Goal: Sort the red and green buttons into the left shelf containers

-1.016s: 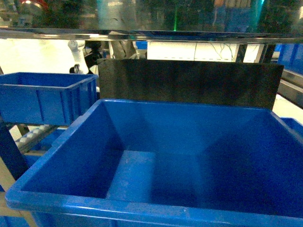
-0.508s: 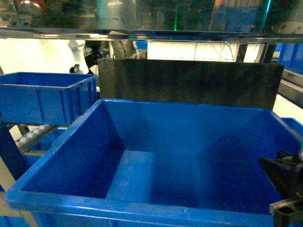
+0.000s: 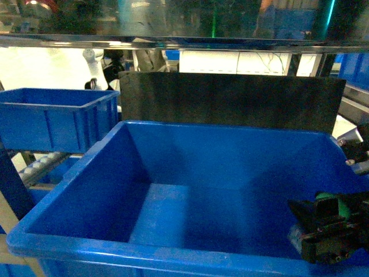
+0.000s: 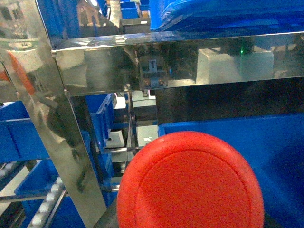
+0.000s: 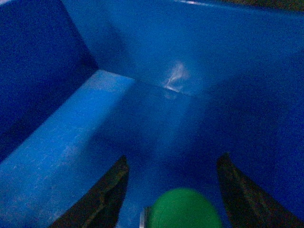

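We count two buttons: the green button (image 5: 184,209) sits between the prongs of our right pincer (image 3: 323,231), low over the big blue bin (image 3: 173,259) — seen from head and right wrist. The red button (image 4: 190,183) fills only the left wrist view, before a steel shelf post (image 4: 42,95); whether that pincer grips it we cannot tell — a second blue bin (image 3: 55,118) stands behind left.

The right gripper (image 3: 326,234) is black and blocky, built of angular plates with hard edges, its surfaces matt. Above it, part of the right arm (image 3: 356,150) shows pale metal cylindrical pieces and a dark housing. In the right wrist view its two fingers (image 5: 102,194) are dark, flat, tapering blades with slightly worn, mottled faces. The left gripper is not visible in any view
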